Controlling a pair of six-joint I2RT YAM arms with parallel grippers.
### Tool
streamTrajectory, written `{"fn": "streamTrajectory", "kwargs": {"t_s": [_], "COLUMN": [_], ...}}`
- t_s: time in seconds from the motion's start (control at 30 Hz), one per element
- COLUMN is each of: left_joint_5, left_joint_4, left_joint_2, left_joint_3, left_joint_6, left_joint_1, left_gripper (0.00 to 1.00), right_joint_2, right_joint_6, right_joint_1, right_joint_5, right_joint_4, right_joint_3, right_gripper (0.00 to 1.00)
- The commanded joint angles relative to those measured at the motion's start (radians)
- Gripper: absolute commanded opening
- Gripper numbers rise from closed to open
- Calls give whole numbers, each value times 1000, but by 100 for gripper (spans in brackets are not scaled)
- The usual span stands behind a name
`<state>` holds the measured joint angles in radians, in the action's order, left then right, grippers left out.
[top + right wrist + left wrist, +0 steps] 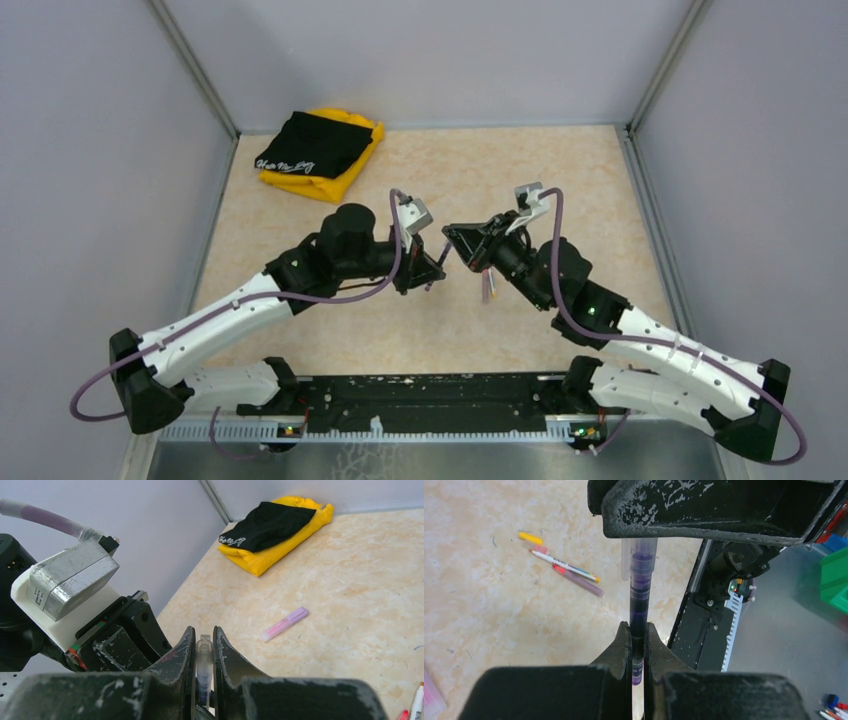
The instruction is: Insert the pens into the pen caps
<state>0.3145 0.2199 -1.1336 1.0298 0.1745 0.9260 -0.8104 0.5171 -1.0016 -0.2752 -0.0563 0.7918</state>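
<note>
Left wrist view: left gripper [638, 630] clamps dark-purple pen [640, 595], tip inside translucent lilac cap [625, 560] the right gripper [203, 636] pinches; white-orange pen [564, 566] and pinkish-red pen [579, 581] wait on bench [499, 625].

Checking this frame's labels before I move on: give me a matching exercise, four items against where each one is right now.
Things:
1 dark pen
2 clear cap
3 yellow cloth
4 white pen

Places:
A lying loose on the table
B between the right fingers
C at the far left corner
D between the left fingers

Pairs: 1-D, 2-B, 3-C, 4-A
</note>
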Motion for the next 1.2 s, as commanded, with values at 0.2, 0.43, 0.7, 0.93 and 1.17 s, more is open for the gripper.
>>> {"fn": "streamTrajectory", "kwargs": {"t_s": [0.2,0.43,0.7,0.93,1.17], "left_joint_5": [-68,-73,-77,-88,-93], "left_joint_4": [-332,-337,-339,-348,-364], "left_joint_2": [10,3,11,21,20], "left_joint_3": [120,127,125,120,117], "left_joint_6": [-12,-13,-14,-13,-16], "left_joint_1": [-10,-10,-10,-10,-10], "left_gripper": [0,0,0,0,0], "right_joint_2": [-37,-65,-100,-141,-52], "right_joint_6": [-9,13,39,72,249], "right_joint_1": [-235,-317,-396,-417,-416], "right_joint_5": [4,-66,-186,-164,-76], "right_joint_4": [317,316,333,218,64], "right_joint_3": [-156,-217,-277,-314,-459], "right_gripper": [0,0,0,0,0]}}
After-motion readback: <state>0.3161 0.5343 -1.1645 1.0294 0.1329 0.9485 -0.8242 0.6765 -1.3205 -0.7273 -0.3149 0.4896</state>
